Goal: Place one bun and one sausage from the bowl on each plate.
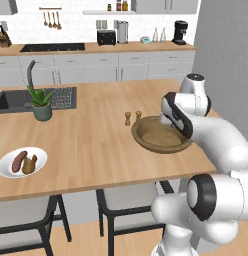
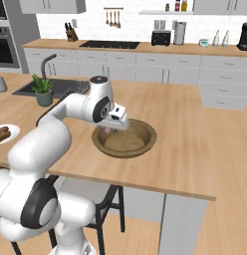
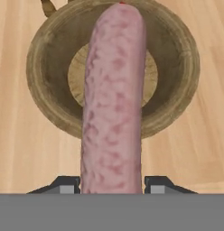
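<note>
Gripper (image 3: 112,182) is clamping the pale pink sausage (image 3: 113,103) at its near end, jaws pressing either side, holding it above the wooden bowl (image 3: 44,85). Its long axis is running straight out from the fingers toward the bowl's centre, probably hanging nose-down, though the base views are hiding it. Likely light, soft and slick, so a mid-body grip would be resisting swing better.

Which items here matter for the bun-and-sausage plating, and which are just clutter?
Job:
- pale pink sausage, held in the tool
- wooden bowl
- white plate with reddish-brown sausage and bun

Clutter:
- two wooden shakers
- potted plant
- sink
</note>
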